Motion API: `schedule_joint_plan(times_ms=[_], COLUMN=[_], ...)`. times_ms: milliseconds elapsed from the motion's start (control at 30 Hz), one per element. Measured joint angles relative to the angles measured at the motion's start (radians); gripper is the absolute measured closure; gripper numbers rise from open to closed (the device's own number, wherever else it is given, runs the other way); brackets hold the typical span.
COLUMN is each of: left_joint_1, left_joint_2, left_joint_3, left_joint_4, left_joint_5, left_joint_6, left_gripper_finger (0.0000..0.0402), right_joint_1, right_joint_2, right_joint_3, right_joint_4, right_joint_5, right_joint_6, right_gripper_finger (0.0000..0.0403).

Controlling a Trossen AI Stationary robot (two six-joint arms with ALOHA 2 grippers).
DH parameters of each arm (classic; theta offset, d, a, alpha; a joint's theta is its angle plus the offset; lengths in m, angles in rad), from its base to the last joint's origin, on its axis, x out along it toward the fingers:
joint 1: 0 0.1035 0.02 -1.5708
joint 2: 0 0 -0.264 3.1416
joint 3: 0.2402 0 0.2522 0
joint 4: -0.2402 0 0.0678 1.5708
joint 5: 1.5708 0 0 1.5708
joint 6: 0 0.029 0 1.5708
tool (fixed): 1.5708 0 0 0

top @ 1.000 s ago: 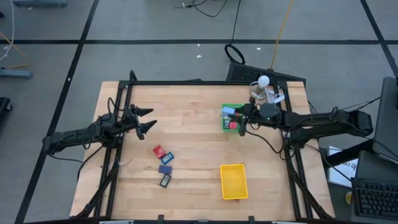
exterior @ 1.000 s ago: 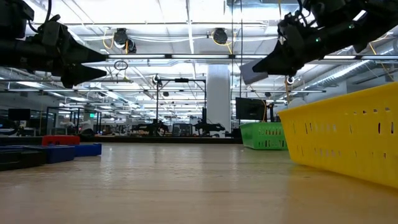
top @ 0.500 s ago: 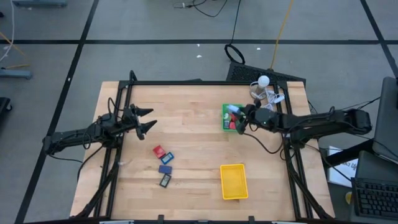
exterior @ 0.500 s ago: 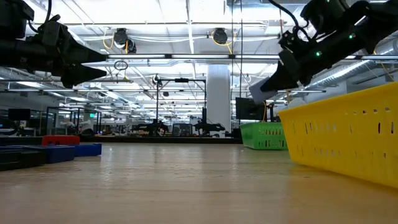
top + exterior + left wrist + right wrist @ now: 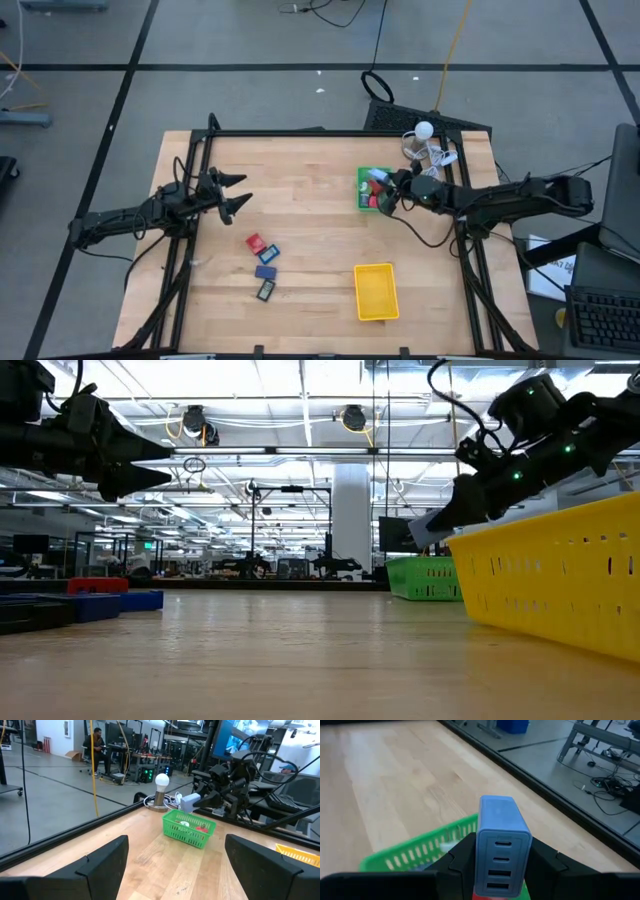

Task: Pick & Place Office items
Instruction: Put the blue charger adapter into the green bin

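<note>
Light blue charger [image 5: 503, 845] in right gripper [image 5: 503, 862]

A pale wooden desk [image 5: 310, 250] with a dark frame carries everything. A green tray [image 5: 372, 188] stands on it directly under the right gripper [image 5: 384, 199], and a yellow tray [image 5: 376, 292] lies well nearer the front edge from that gripper. Four small office items [image 5: 263, 266], red, blue and dark navy, lie clustered on bare wood near the left gripper [image 5: 238, 193], toward the front.
</note>
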Motion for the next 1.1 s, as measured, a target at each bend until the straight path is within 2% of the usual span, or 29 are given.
schedule_joint_plan(times_ms=[367, 933, 1100], left_joint_1=[0.0, 0.0, 0.0], left_joint_2=[0.0, 0.0, 0.0], left_joint_3=[0.001, 0.001, 0.001], left_joint_4=[0.0, 0.0, 0.0], left_joint_5=[0.0, 0.0, 0.0], left_joint_6=[0.0, 0.0, 0.0], left_gripper_finger=[0.0066, 0.0066, 0.0066], right_joint_1=[0.0, -0.006, -0.024], right_joint_2=[0.095, 0.096, 0.096], right_joint_3=[-0.002, -0.002, -0.002], right_joint_4=[0.082, 0.083, 0.094], right_joint_5=[-0.003, 0.001, 0.0], right_joint_6=[-0.092, -0.229, -0.213], right_gripper_finger=[0.0287, 0.0288, 0.0288])
